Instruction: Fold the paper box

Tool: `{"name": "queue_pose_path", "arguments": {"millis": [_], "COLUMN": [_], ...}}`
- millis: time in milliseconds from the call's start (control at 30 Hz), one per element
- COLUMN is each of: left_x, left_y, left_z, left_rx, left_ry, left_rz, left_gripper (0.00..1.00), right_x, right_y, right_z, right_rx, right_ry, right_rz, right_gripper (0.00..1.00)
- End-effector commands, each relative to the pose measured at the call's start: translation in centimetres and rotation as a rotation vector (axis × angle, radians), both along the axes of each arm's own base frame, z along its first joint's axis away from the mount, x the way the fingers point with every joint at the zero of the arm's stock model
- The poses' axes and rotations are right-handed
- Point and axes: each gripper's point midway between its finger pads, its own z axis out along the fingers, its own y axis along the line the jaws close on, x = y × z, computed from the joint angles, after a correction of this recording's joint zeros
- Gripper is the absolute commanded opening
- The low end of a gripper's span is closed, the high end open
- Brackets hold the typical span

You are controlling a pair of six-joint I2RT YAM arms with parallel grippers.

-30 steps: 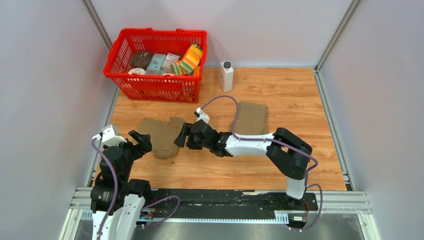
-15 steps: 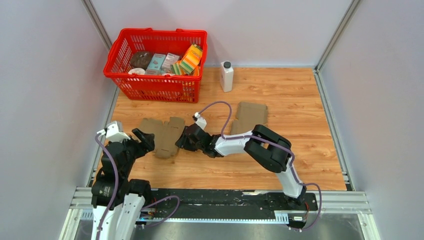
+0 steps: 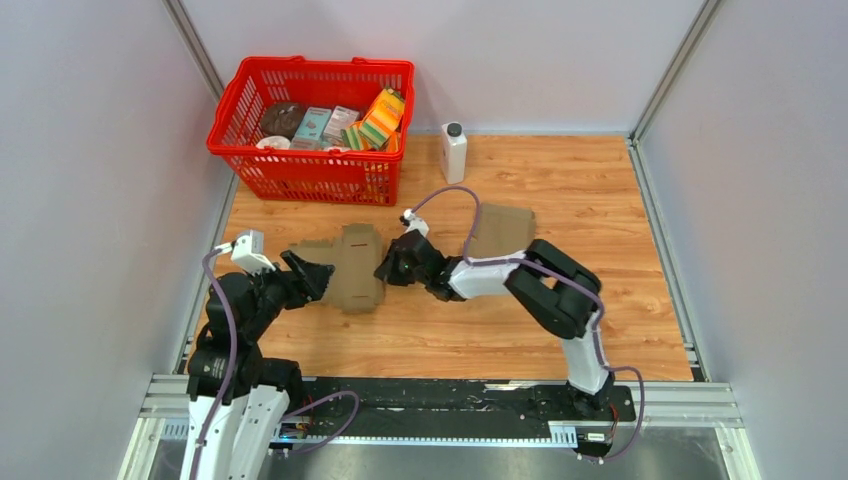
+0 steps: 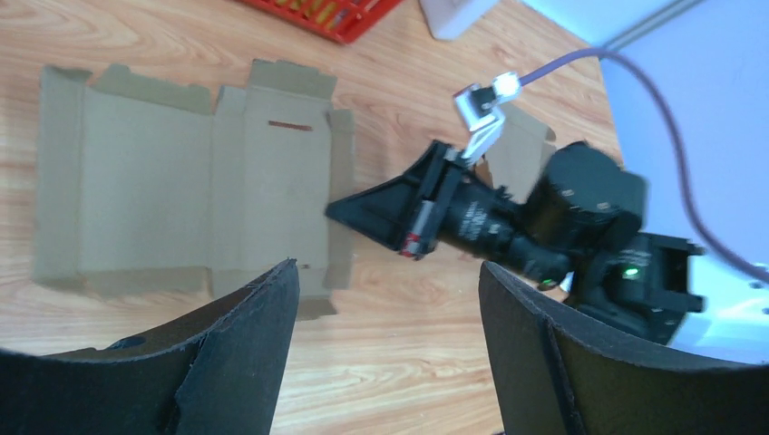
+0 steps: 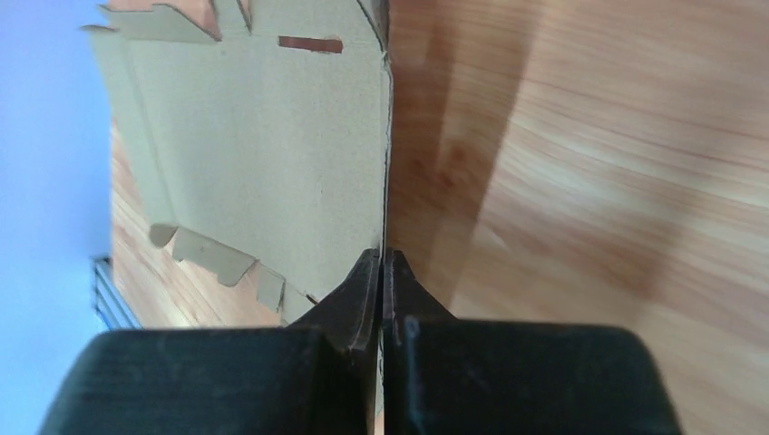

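Observation:
The paper box (image 3: 345, 262) is a flat brown cardboard blank with flaps and a slot, lying on the wooden table left of centre. My right gripper (image 3: 384, 270) is shut on the blank's right edge. In the right wrist view the fingers (image 5: 363, 290) pinch the thin cardboard (image 5: 263, 154), which throws a shadow on the wood beside it. My left gripper (image 3: 312, 275) stands wide open at the blank's left side, over its near-left part. In the left wrist view the box (image 4: 181, 190) and the right gripper (image 4: 340, 210) lie ahead of the open left gripper (image 4: 388, 272), with only bare table between its fingers.
A second flat cardboard piece (image 3: 503, 230) lies right of centre, behind the right arm. A red basket (image 3: 300, 175) full of packets stands at the back left. A white bottle (image 3: 453, 152) is beside it. Grey walls close in the table's sides.
The right gripper has shut on the box's right edge and drawn the blank slightly right. The left arm has swung right toward the blank, staying open.

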Motion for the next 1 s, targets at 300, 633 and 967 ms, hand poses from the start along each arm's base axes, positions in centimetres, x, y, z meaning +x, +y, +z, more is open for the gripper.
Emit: {"name": "queue_pose_path", "arguments": {"millis": [300, 633, 967], "left_x": [2.9, 7.7, 8.8], "left_y": [-6.6, -9.9, -12.7], "left_z": [2.3, -2.0, -2.6], "left_rx": [-0.056, 0.435, 0.452], "left_ry": [0.111, 0.343, 0.198], "left_rz": [-0.431, -0.647, -0.873], "left_gripper": [0.80, 0.65, 0.74], "right_x": [-6.3, -4.3, -6.6], "right_y": [-14.9, -16.1, -17.4], "right_z": [6.8, 9.7, 11.2], "right_rx": [-0.247, -0.115, 0.069], "right_ry": [-0.152, -0.111, -0.265], "right_rz": [0.884, 1.031, 1.112], "right_gripper": [0.00, 0.00, 0.00]}}
